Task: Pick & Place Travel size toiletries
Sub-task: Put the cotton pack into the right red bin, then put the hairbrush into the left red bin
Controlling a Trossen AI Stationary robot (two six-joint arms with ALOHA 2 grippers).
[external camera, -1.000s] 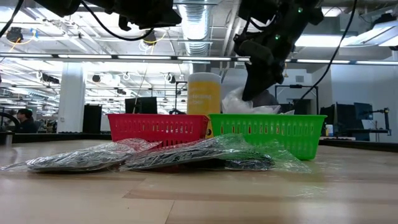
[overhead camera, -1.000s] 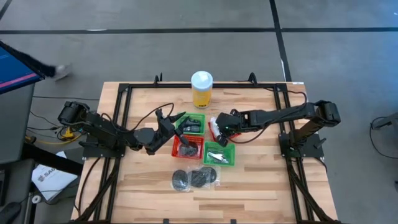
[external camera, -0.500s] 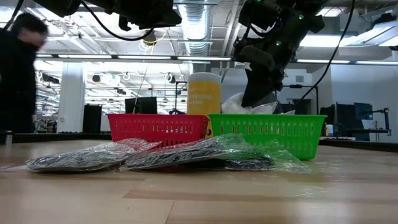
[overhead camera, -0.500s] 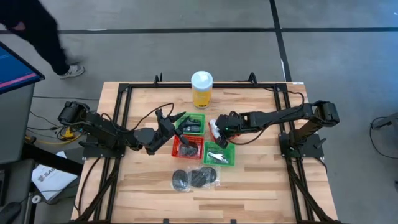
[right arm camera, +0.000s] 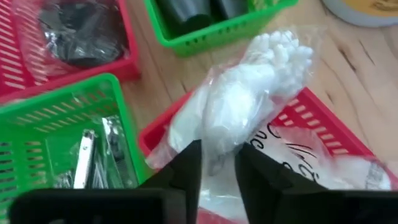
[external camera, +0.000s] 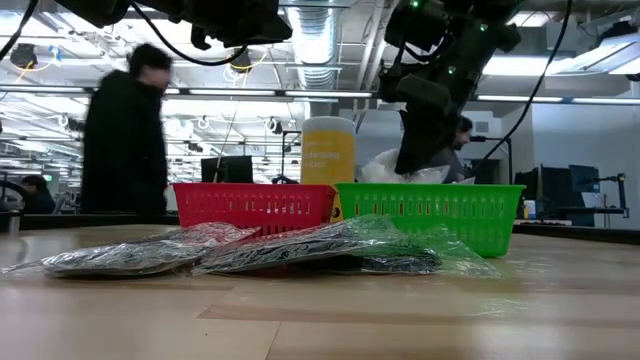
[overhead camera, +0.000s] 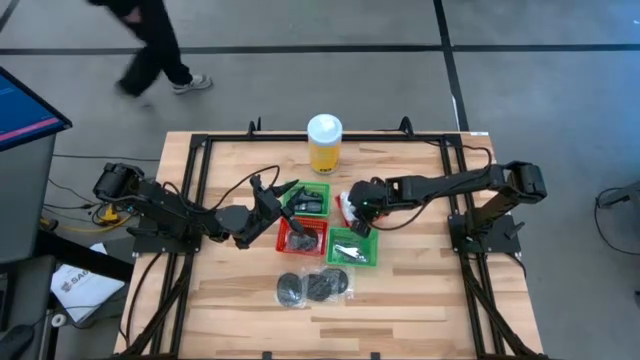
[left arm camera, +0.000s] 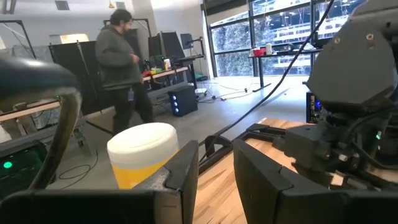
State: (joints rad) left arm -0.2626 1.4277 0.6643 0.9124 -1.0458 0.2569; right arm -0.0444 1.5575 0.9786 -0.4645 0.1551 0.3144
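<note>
A white-and-clear packet (right arm camera: pixel 249 99) lies in the red basket (right arm camera: pixel 336 130) on the right; its top end leans out over the basket's rim. My right gripper (right arm camera: pixel 217 168) (overhead camera: pixel 357 207) slants down over it, its fingers a little apart on either side of the packet's near end. Silvery pieces (right arm camera: pixel 87 168) lie in the near green basket (overhead camera: pixel 352 247). Two packets of black discs (overhead camera: pixel 310 288) rest flat on the table near its front. My left gripper (left arm camera: pixel 216 168) (overhead camera: pixel 290 190) hangs level above the baskets, a little open and holding nothing. My right gripper has the packet's near end (right arm camera: pixel 219 146) in the gap between its fingers, which come slanting down from the table's right. Whether the fingers touch the plastic, I cannot tell. The packet rests on the red basket.
A tall yellow bottle (overhead camera: pixel 324 143) with a white cap stands at the far edge. A second red basket (overhead camera: pixel 302 237) and a far green basket (overhead camera: pixel 308 198) hold black items. A black frame (overhead camera: pixel 195 200) runs around the table. A person walks beyond the far left corner.
A person has walked along the floor beyond the table's far left corner. My right gripper has opened a little and dipped slightly; the left arm and the things on the table stand as before.
</note>
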